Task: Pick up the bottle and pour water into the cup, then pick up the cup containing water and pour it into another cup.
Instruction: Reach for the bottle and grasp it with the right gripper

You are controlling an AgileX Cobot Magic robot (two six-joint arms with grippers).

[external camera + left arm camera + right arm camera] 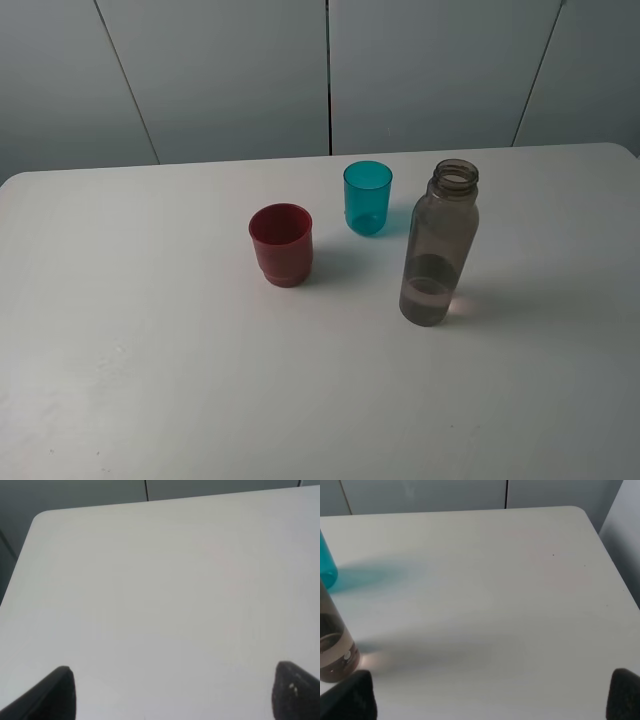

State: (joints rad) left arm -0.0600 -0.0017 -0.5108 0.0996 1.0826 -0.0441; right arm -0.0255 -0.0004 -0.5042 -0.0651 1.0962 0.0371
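Note:
The smoky grey-brown bottle [439, 243] stands upright and uncapped on the white table [150, 350], right of centre, with a little water at its bottom. The teal cup [367, 197] stands behind it to the left. The red cup [281, 244] stands left of both. Neither gripper appears in the exterior high view. My left gripper [172, 692] is open over bare table, with only its dark fingertips [57, 692] showing. My right gripper [490, 695] is open, its fingertips [350, 697] wide apart; the bottle's base [332, 645] and the teal cup's edge [326, 567] sit at the border of that view.
The table's rounded far corners [625, 150] and back edge meet a grey panelled wall [330, 70]. The right wrist view shows the table's far right corner [582, 512] and side edge.

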